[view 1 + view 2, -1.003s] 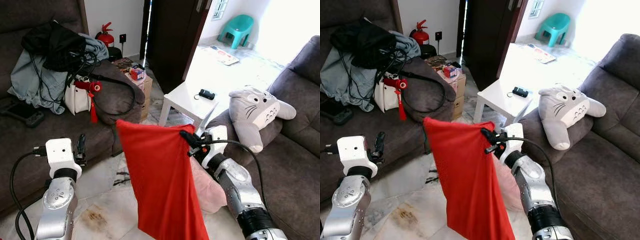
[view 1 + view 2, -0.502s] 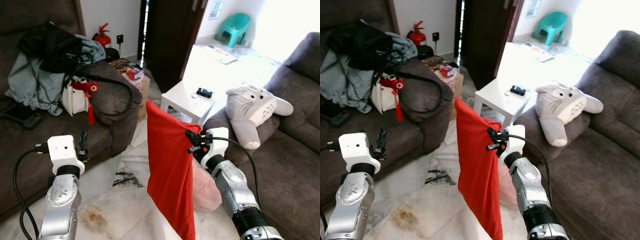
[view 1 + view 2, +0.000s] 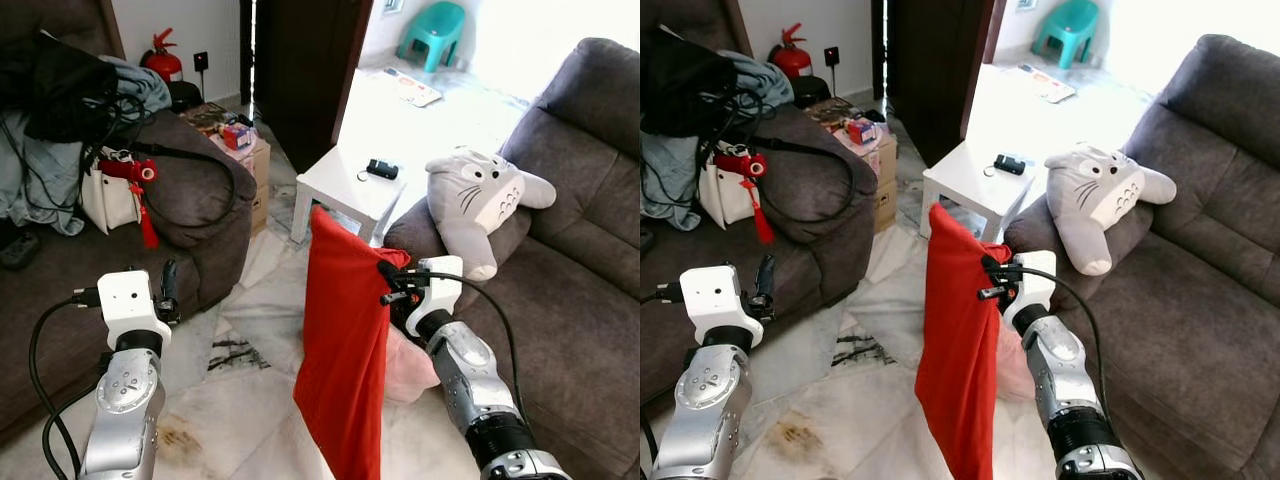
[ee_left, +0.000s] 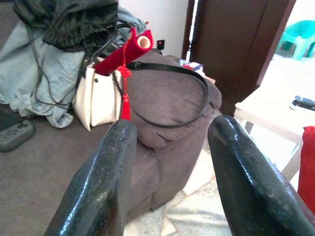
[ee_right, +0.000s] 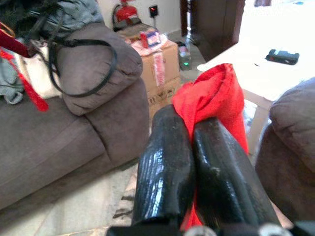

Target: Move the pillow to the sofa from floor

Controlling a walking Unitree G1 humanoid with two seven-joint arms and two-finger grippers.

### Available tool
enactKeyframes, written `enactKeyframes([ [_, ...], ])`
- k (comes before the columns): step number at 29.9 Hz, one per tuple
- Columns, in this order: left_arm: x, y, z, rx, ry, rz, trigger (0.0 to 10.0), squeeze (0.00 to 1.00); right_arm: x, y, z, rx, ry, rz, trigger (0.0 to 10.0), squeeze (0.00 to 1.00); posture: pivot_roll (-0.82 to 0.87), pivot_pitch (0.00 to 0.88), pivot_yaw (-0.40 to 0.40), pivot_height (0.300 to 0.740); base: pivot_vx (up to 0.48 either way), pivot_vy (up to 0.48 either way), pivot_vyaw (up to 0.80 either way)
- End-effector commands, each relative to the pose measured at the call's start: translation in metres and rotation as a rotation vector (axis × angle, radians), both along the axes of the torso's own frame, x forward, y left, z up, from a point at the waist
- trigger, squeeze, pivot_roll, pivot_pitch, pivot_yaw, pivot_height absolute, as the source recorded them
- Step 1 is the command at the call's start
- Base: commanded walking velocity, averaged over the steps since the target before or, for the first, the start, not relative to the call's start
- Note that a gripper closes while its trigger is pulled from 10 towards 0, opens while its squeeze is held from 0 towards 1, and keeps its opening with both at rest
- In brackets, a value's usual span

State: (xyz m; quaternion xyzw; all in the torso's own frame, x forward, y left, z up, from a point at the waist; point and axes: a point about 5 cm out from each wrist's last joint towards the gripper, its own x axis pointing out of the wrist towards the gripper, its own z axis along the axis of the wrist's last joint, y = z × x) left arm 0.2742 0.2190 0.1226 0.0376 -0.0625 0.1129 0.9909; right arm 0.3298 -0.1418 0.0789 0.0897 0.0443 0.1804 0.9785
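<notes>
The right gripper (image 3: 384,283) is up in the middle of the room, its black fingers (image 5: 167,162) pressed together on the top edge of a red pillowcase (image 3: 345,360). The red cloth hangs limp from that pinch, dangling down toward the marble floor (image 3: 240,400). Behind its lower part a pink pillow (image 3: 405,365) sits on the floor, against the base of the grey sofa (image 3: 580,290) on the right. Whether the red cloth is joined to that pink pillow cannot be told.

On that sofa's arm lies a grey cat-like plush toy (image 3: 475,200). Just beyond it stands a small white worktop (image 3: 345,185) with a dark remote (image 3: 380,168) on it.

The left gripper (image 3: 168,290) is held up over on the left, fingers (image 4: 106,182) spread apart with nothing between them, pointing at the other brown sofa (image 4: 167,103). There sit a white handbag (image 4: 101,101) with a red tassel, a black strap, and a heap of clothes (image 3: 60,110). A red fire extinguisher (image 3: 158,62) stands by the far wall, with a cardboard box (image 3: 250,160) near the doorway.
</notes>
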Motion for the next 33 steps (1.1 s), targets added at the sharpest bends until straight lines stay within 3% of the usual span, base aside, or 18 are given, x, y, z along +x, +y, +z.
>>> enactKeyframes([
  [1,0.0009,-0.0043,0.0005,0.008,-0.011,-0.005,10.0,0.0,0.0144,-0.0084,0.0364,0.008,-0.174,-0.04,10.0,0.0,0.28,0.025,-0.189,0.74,0.0,0.0,-0.7],
  [5,0.0004,-0.0042,0.0016,-0.032,-0.033,0.008,10.0,0.0,0.0165,-0.0107,0.037,0.006,-0.173,-0.054,10.0,0.0,0.28,0.027,-0.19,0.74,0.0,0.0,-0.7],
  [10,-0.0001,-0.005,0.0024,-0.013,-0.032,0.003,10.0,0.0,0.0167,-0.0089,0.0361,0.008,-0.172,-0.055,10.0,0.0,0.28,0.031,-0.19,0.74,0.0,0.0,-0.7],
  [33,-0.0008,-0.0037,0.0011,0.01,-0.028,0.015,10.0,0.0,0.0174,-0.0061,0.0348,0.003,-0.172,-0.052,10.0,0.0,0.28,0.025,-0.193,0.74,0.0,-0.242,-0.7],
])
